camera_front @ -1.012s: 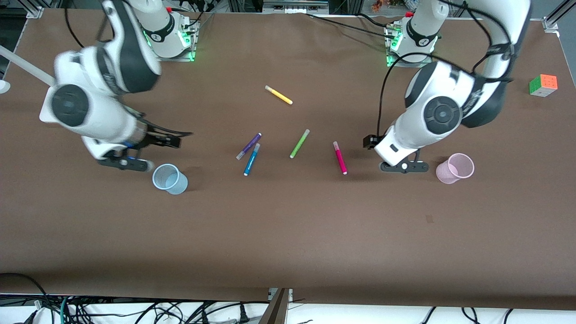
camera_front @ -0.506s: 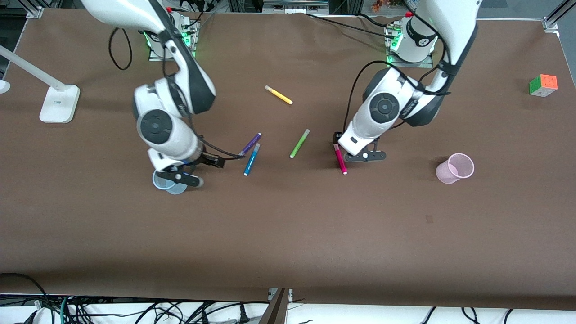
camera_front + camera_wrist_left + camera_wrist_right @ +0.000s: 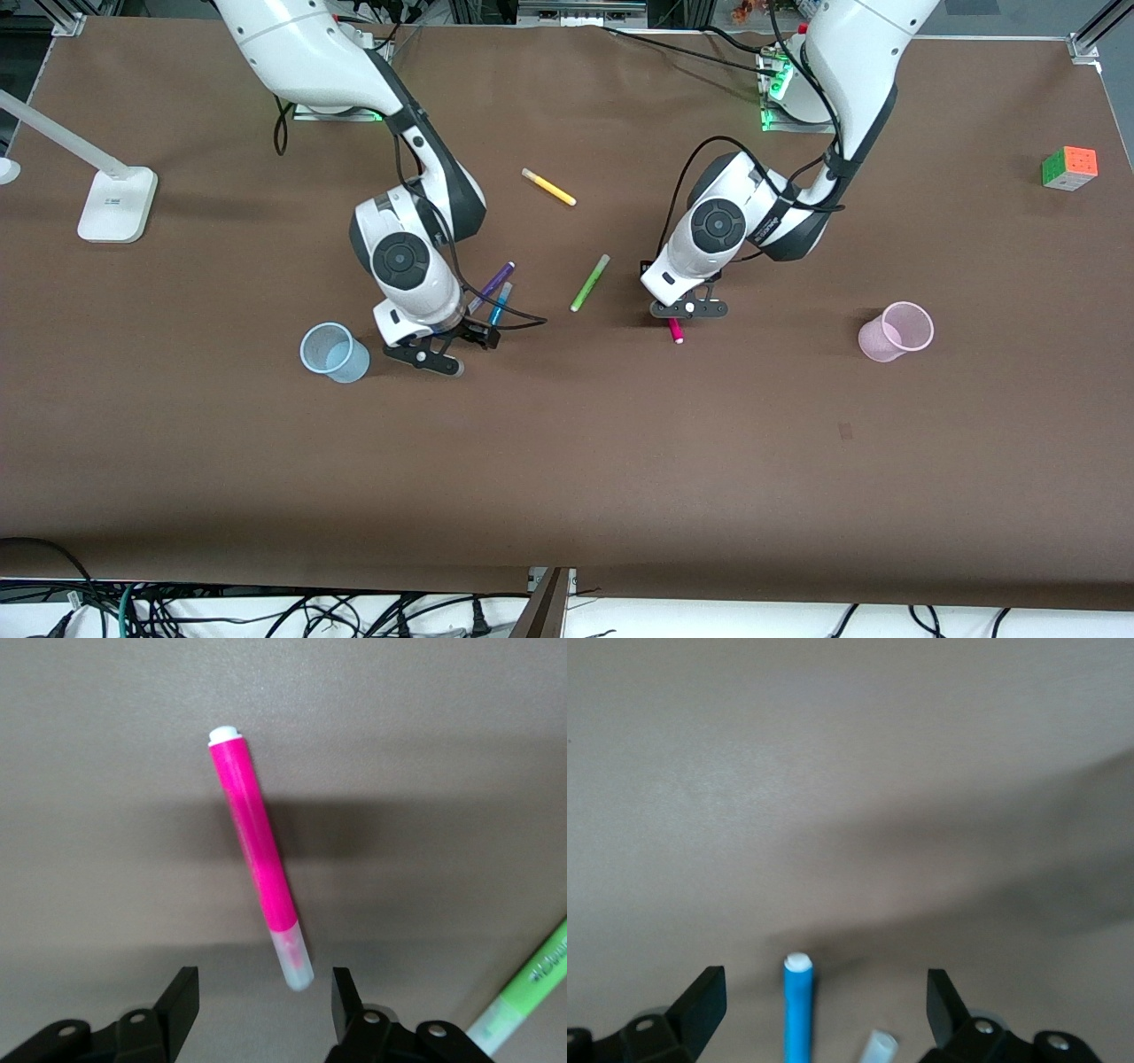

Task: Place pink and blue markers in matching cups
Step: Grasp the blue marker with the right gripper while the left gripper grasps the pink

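Observation:
The pink marker (image 3: 675,330) lies on the table; only its near end shows under my left arm. In the left wrist view the pink marker (image 3: 257,864) lies just ahead of my open, empty left gripper (image 3: 263,1005), its pale cap between the fingertips. The blue marker (image 3: 498,303) lies beside a purple pen (image 3: 493,279). My right gripper (image 3: 481,337) hovers open over the blue marker's (image 3: 798,1010) near end, which sits between its fingers (image 3: 704,1001). The blue cup (image 3: 334,352) stands toward the right arm's end, the pink cup (image 3: 896,331) toward the left arm's end.
A lime-green pen (image 3: 589,282) lies between the two markers and shows in the left wrist view (image 3: 532,983). A yellow pen (image 3: 548,187) lies farther from the front camera. A white lamp base (image 3: 115,206) and a colour cube (image 3: 1069,167) sit at the table's ends.
Both arms swung toward the table's middle. The right gripper went from beside the blue cup to the blue marker; the left gripper went from near the pink cup to over the pink marker.

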Tool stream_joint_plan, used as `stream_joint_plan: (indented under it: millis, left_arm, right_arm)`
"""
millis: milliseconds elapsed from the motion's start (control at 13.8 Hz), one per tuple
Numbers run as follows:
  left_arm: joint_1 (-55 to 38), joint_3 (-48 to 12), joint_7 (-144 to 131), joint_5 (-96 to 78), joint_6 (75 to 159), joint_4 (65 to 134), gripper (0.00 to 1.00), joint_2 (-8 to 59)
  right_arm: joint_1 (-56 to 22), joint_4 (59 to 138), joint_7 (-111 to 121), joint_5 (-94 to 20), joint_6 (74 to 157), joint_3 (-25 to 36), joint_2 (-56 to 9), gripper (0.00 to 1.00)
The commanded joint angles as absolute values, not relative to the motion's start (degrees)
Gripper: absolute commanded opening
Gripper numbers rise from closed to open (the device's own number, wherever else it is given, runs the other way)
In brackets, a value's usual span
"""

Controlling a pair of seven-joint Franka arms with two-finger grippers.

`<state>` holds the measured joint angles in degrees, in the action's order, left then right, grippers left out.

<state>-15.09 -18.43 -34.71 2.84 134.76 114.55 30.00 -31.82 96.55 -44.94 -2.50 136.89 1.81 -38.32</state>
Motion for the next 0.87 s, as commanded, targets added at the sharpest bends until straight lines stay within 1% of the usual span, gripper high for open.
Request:
stream_joint_plan:
  millis: [0,145,217,434,506,578,723,795]
  left_arm:
    - [-16.34,-18.02,-36.38,4.39,136.23,114.26,0.65,31.11]
    - [-17.57,-17.75,-37.96,4.39,136.41,114.17,0.54,31.90]
    - [-17.75,-17.84,-38.32,4.39,137.28,114.17,0.52,32.25]
    - [-17.93,-17.75,-38.32,4.48,139.13,114.17,0.50,33.22]
    - [-17.84,-17.75,-38.32,5.70,139.13,114.17,0.43,33.14]
    - [-17.75,-17.75,-38.32,6.67,139.13,114.17,0.39,33.22]
    - [-17.75,-17.67,-38.41,8.43,139.31,114.17,0.34,33.49]
    - [-17.75,-17.67,-38.41,8.52,139.22,114.17,0.26,33.40]
  right_arm:
    - [-34.71,95.19,-46.93,-2.55,140.61,2.20,-41.21,1.00]
    - [-35.33,95.19,-47.02,-2.55,141.50,2.20,-42.01,1.00]
    - [-35.77,95.27,-46.93,-2.64,141.50,2.20,-42.10,1.00]
    - [-36.91,95.80,-46.67,-2.72,141.07,2.11,-42.10,1.00]
    - [-37.09,95.97,-46.76,-3.25,140.98,2.11,-42.19,1.00]
    - [-37.00,96.15,-46.67,-3.51,140.80,2.11,-42.10,0.99]
    - [-37.00,96.76,-46.84,-3.52,140.98,2.11,-42.19,0.99]
    - [-36.91,97.20,-46.85,-3.52,141.15,2.11,-42.27,0.99]
